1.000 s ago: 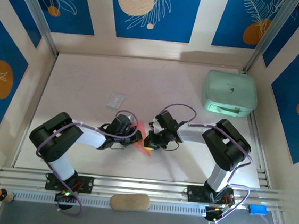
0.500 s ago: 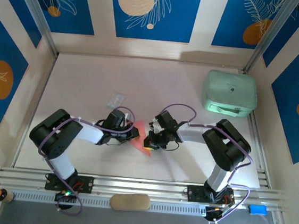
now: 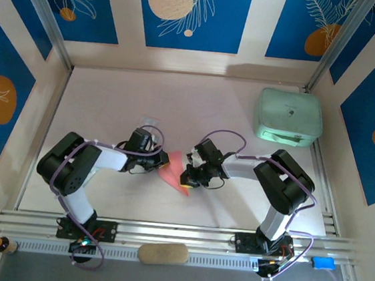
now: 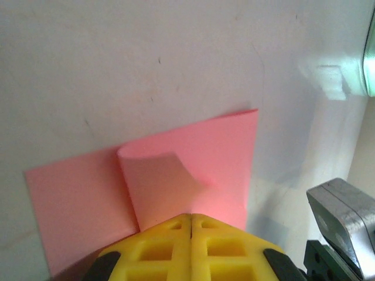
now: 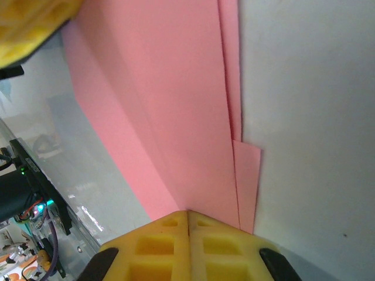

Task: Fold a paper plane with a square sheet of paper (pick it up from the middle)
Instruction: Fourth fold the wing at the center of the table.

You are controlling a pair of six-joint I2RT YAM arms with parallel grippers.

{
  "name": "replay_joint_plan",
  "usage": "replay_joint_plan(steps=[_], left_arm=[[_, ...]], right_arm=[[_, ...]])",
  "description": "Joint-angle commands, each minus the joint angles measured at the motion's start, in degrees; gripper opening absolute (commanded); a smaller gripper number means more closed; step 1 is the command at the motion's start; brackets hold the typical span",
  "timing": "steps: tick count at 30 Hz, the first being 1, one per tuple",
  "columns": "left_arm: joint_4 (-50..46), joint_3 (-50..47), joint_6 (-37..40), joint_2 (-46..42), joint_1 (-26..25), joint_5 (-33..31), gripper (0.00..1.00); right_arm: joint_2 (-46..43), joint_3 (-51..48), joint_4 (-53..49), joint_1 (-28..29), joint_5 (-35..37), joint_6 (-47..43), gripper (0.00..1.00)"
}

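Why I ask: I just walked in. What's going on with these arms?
Both arms are folding a pink paper in the middle of the table. The left gripper is shut on a flap curled up off the sheet. The right gripper is shut on the other side, where folded layers overlap. The sheet is partly folded, not yet a plane.

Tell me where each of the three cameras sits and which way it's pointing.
Top external: above and behind the bases, looking down on the table; both arms show, left pincer and right pincer meeting at the pink paper.
Left wrist: on the left arm, looking past its shut yellow fingers at the paper's lifted flap.
Right wrist: on the right arm, looking past its shut fingers along the folded paper.
Shared: all three see that paper.
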Motion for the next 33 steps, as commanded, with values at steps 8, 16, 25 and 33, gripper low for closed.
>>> replay_joint_plan(steps=[8,16,25,33], left_arm=[[-12.2,6.2,5.9,2.0,3.8,-6.9,0.03],[-17.7,8.6,8.4,0.5,4.1,-9.3,0.03],[-22.0,9.0,10.6,-5.8,4.1,-12.0,0.04],[-19.2,6.4,9.2,-10.3,3.8,-10.3,0.04]], right_arm=[[2.9,-2.7,-10.3,0.3,5.5,-1.3,0.0],[2.7,-2.8,-10.3,0.2,5.5,-1.5,0.0],[2.3,-2.9,-10.2,-0.1,5.0,-1.9,0.0],[2.2,-2.9,-9.9,-0.2,4.7,-2.1,0.0]])
